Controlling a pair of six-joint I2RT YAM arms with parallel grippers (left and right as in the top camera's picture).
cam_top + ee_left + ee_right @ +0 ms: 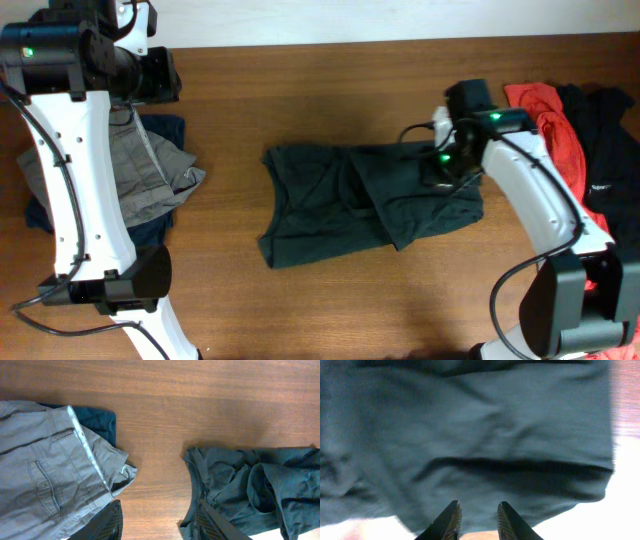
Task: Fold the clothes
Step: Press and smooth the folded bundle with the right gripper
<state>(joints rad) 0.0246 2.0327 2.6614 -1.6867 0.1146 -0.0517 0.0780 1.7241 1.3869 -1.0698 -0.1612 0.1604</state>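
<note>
right gripper (478, 505) closing over the t-shirt (370, 200); left gripper (159, 510) released, left of it. white print on the black top (610, 140), maybe lettering, unreadable.

**No Legible Lettering in Any View**

Nothing can be read here. The dark green T-shirt (370, 200) shows only plain, creased cloth in the overhead and both wrist views. On the black top (615, 150), at the right edge of the surface (300, 90), there is a small white mark, too small to make out. The grey trousers (140, 170) and red top (545, 115) show no legible print.
</note>
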